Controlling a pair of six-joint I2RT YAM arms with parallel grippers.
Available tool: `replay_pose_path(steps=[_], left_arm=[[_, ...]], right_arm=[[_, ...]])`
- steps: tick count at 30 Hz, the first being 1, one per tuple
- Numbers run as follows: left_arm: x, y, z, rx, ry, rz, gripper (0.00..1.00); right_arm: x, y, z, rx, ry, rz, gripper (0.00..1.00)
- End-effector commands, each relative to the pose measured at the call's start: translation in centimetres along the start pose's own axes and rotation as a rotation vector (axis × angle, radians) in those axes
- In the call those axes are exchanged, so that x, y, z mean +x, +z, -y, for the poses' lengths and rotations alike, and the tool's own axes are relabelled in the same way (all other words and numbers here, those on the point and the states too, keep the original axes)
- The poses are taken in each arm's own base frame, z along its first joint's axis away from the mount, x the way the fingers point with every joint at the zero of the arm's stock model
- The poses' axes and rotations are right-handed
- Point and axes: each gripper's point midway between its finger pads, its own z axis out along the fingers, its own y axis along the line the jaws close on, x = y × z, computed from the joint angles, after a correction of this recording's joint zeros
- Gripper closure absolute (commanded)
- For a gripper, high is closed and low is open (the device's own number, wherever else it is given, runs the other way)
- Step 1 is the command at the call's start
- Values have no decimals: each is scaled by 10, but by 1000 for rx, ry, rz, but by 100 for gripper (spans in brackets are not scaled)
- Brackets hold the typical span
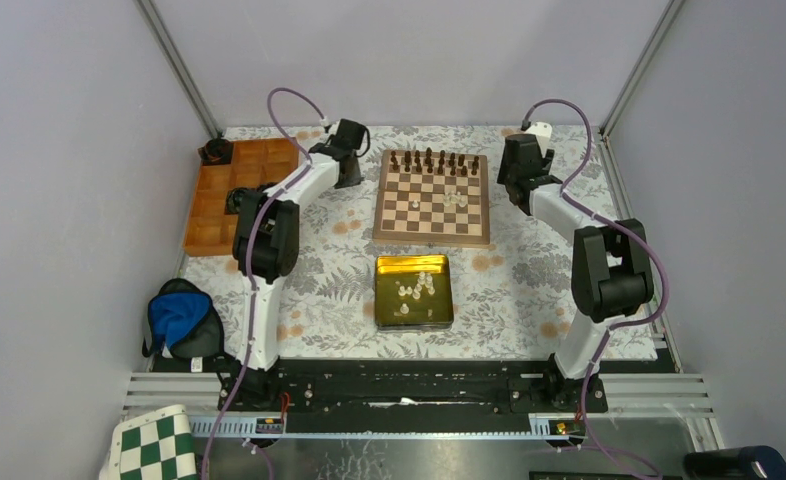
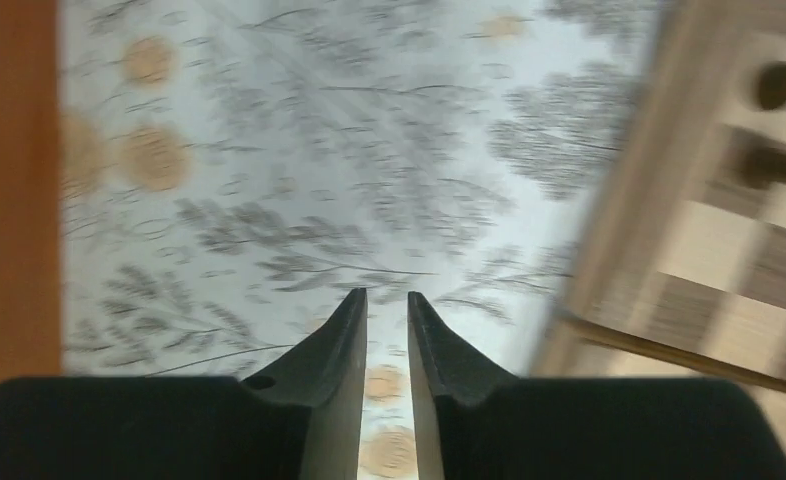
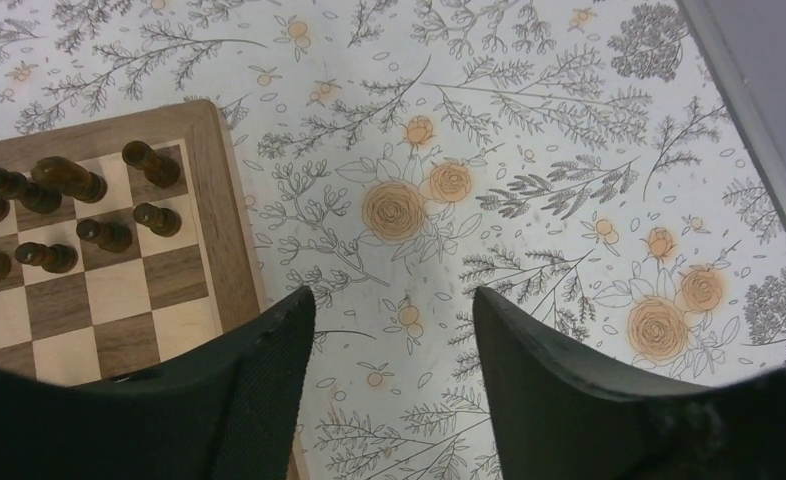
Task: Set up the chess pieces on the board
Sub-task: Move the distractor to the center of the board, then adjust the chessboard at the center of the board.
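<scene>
Seen from above, your square wooden chessboard with the tan rim (image 1: 432, 241) lies at the far middle of the floral-cloth surface (image 1: 509, 280). A few of the tiny cream-white chess pieces (image 1: 456, 197) stand on its middle squares. More of them lie in the shallow gold metal tin (image 1: 414, 318) just nearer than the board. The tiny dark brown chess pieces (image 1: 429, 160) fill the far two rows. Your left pincer (image 1: 348, 165) hangs beside the board's far left corner, next to the orange wooden compartment tray (image 1: 239, 195). Your right pincer (image 1: 522, 185) hangs off the board's right edge.

On the left wrist camera the picture is blurred. The left pincer (image 2: 387, 296) has its fingers parted by a narrow gap with nothing between them, over bare cloth. The board's rim (image 2: 609, 260) is to its right and the tray (image 2: 9, 200) is at the left edge.

On the right wrist camera the right pincer (image 3: 394, 295) stands wide open and empty above the cloth. The board's corner (image 3: 234, 230), carrying dark pieces (image 3: 69, 180), sits just left of it.
</scene>
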Motion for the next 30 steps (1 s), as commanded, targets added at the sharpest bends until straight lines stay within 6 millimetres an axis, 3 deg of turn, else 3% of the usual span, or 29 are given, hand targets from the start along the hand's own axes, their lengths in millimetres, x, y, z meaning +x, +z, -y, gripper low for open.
replay_pose_path(steps=[1,5,13,15,22,30], left_arm=[[-4,-4,40,167,-44,-41,72],[-3,-3,60,247,-69,-73,75],[11,12,67,265,-85,-120,83],[14,13,71,281,-89,-133,85],[22,12,79,304,-81,-145,87],[44,7,89,356,-72,-197,90]], right_arm=[[2,5,4,-17,36,-14,40],[13,10,3,-33,42,-48,53],[31,23,-24,-130,53,-133,75],[41,24,-27,-142,51,-174,78],[45,33,-39,-169,70,-196,80],[57,44,-55,-215,92,-243,84]])
